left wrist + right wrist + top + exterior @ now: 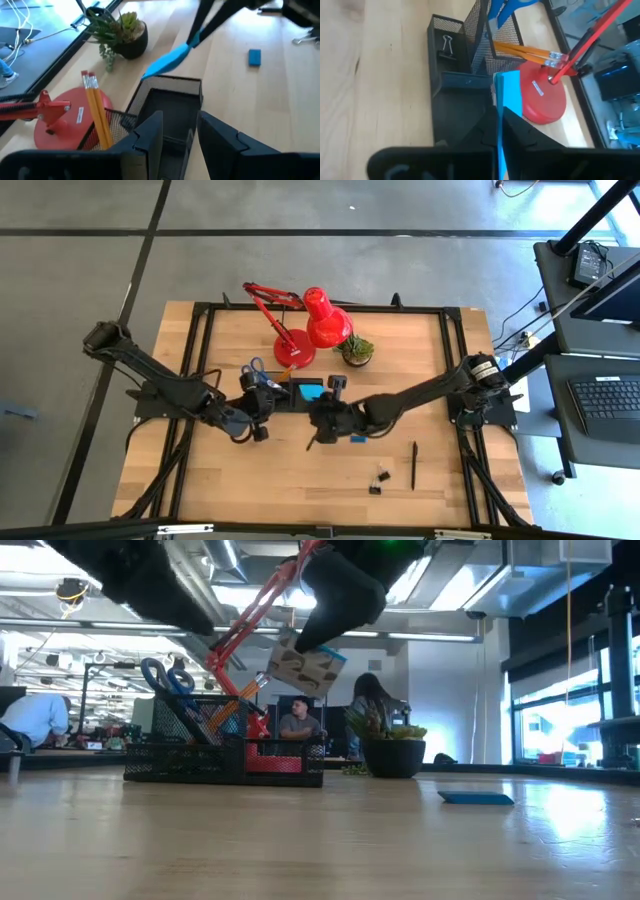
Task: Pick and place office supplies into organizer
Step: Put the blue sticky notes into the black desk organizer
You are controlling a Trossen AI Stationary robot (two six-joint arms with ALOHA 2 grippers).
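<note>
The black mesh organizer (285, 392) stands in front of the red lamp's base; it holds blue-handled scissors (165, 675), orange pencils (95, 107) and a binder clip (446, 46). My right gripper (318, 412) is shut on the blue note pad (167, 60) above the organizer's square tray (167, 102). My left gripper (180, 122) is open and empty, hovering at the organizer's left end. A blue eraser (358, 439), a black pen (414, 465) and binder clips (378, 480) lie on the table. My right gripper pinches the note pad between its two fingers at the pad's upper edge (189, 44), the pad standing edge-on between them (506, 100). The pad hangs tilted below the fingers (310, 665), lifted clear above the organizer.
The red desk lamp (310, 325) and a small potted plant (356, 350) stand just behind the organizer. The two arms are close together over the table's middle. The wood table's near part (300, 490) holds only the pen and clips.
</note>
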